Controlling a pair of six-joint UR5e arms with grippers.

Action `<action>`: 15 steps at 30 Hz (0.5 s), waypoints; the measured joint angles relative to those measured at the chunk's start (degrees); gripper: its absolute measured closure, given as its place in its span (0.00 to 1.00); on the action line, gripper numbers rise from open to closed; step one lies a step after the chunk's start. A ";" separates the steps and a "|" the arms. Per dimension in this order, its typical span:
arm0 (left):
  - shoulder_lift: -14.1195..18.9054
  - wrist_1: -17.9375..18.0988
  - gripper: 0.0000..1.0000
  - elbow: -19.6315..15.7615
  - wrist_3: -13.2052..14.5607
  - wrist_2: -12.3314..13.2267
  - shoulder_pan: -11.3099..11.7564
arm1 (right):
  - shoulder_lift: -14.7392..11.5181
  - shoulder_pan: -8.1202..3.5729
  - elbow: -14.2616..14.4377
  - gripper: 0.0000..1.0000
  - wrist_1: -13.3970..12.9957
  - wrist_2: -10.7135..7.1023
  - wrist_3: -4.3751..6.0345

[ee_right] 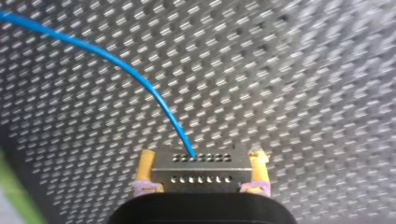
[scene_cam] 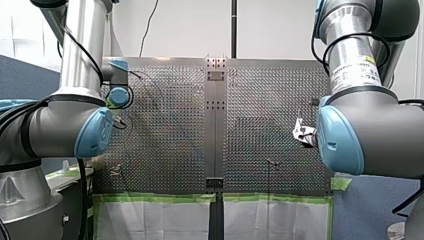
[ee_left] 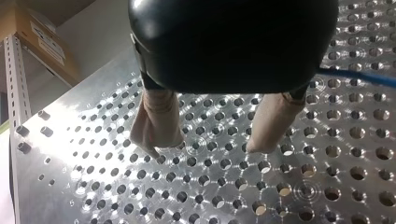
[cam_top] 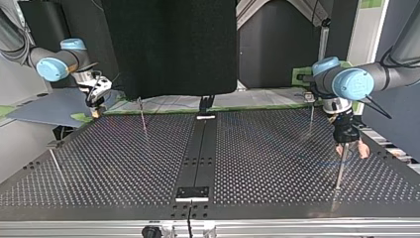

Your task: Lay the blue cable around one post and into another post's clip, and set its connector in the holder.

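Note:
In the right wrist view my right gripper (ee_right: 201, 161) is shut, its yellow pads (ee_right: 145, 163) clamping a grey multi-hole connector (ee_right: 201, 171). The blue cable (ee_right: 140, 77) leaves the connector and arcs away over the perforated table. At the top view's left, my right gripper (cam_top: 95, 110) hangs near the table's far edge. My left gripper (ee_left: 205, 149) stands open just above the plate, its beige fingers (ee_left: 156, 126) holding nothing; a stretch of blue cable (ee_left: 369, 78) runs beside it. At the top view's right, my left gripper (cam_top: 352, 150) hovers by a thin post (cam_top: 340, 171).
More thin posts (cam_top: 142, 118) (cam_top: 311, 119) (cam_top: 55, 166) stand on the perforated table (cam_top: 267, 163). A dark central strip carries small fixtures (cam_top: 193, 193) (cam_top: 205, 117). Green tape (scene_cam: 160, 198) edges the table in the front view.

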 joint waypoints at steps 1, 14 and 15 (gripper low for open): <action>-0.01 0.00 0.00 0.00 0.04 0.00 -0.01 | -0.51 -0.04 -0.28 1.00 0.31 -0.18 0.08; -0.01 0.00 0.00 0.00 0.26 0.00 -0.09 | -7.04 0.03 -1.20 1.00 2.31 -0.37 -1.05; -0.01 0.00 0.00 0.00 0.26 0.00 -0.09 | -7.51 0.08 -1.21 1.00 2.42 -0.32 -1.23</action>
